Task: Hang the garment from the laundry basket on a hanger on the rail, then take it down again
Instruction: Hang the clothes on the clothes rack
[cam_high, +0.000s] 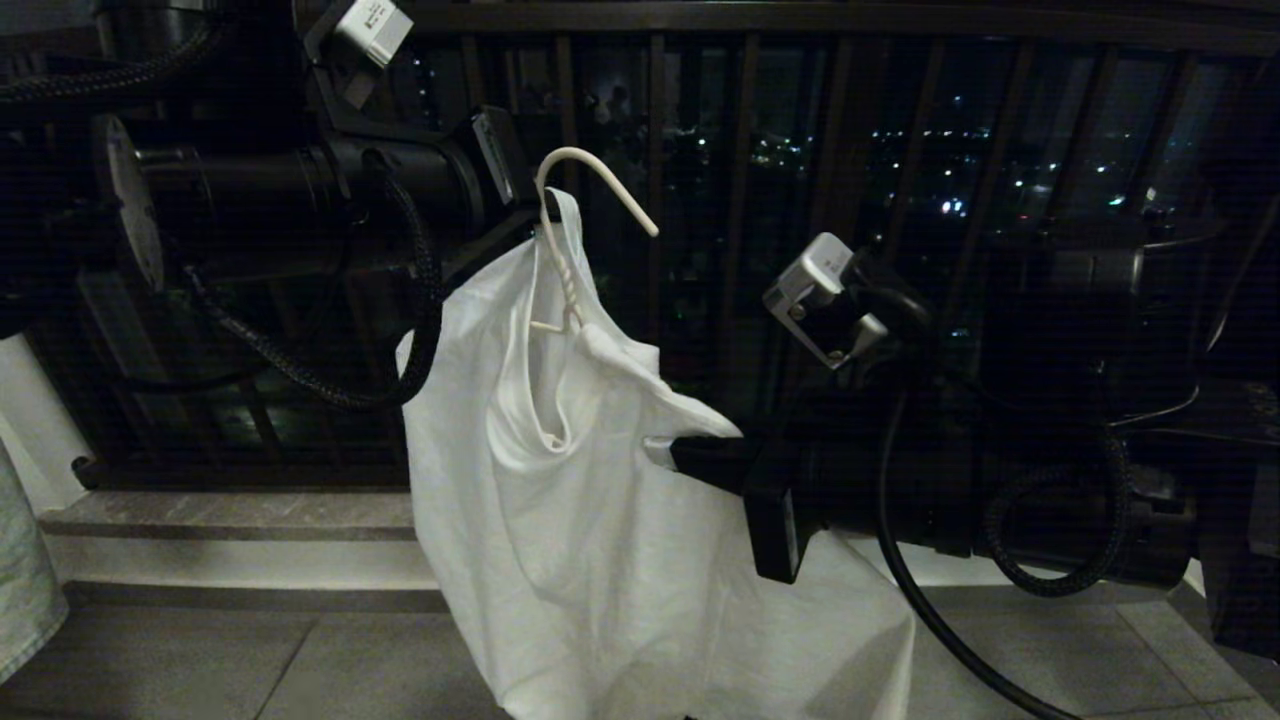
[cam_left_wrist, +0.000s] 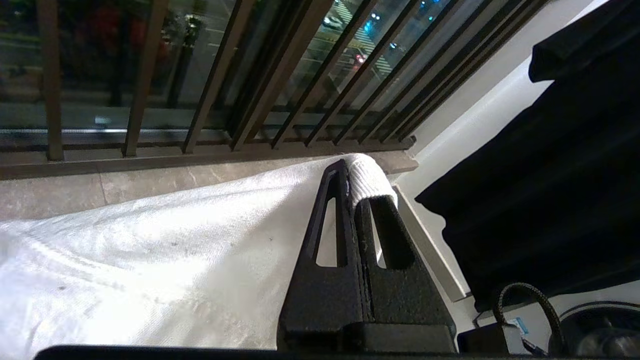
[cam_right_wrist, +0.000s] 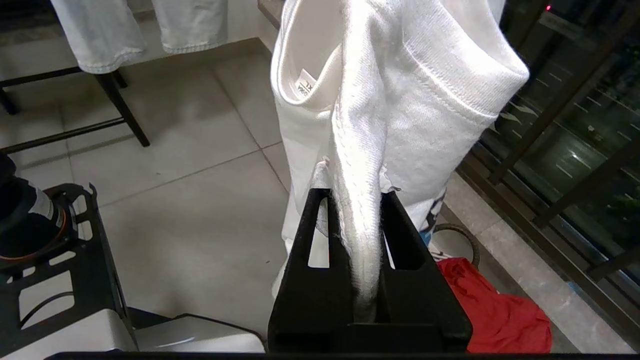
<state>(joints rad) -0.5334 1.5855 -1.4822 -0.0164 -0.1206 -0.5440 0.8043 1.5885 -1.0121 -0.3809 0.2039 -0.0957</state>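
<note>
The garment (cam_high: 600, 520), a white T-shirt, hangs in the air between both arms. The hanger (cam_high: 596, 172), thin white wire, has its twisted neck coming out of the shirt's neck opening and its hook free in the air. My left gripper (cam_high: 540, 228) is at the top of the shirt, shut on the ribbed collar (cam_left_wrist: 367, 177). My right gripper (cam_high: 672, 452) comes in from the right, lower down, shut on a thick fold of the shirt (cam_right_wrist: 357, 165). Of the laundry basket only a thin dark loop (cam_right_wrist: 470, 245) shows under the shirt. The rail is out of view.
The dark balcony railing (cam_high: 800, 150) stands just behind, above a stone step (cam_high: 230, 520). A red cloth (cam_right_wrist: 490, 310) lies on the tiled floor. A black garment (cam_left_wrist: 550, 175) hangs close to the left gripper. Pale clothes (cam_right_wrist: 100, 30) hang over a black rack (cam_right_wrist: 122, 110).
</note>
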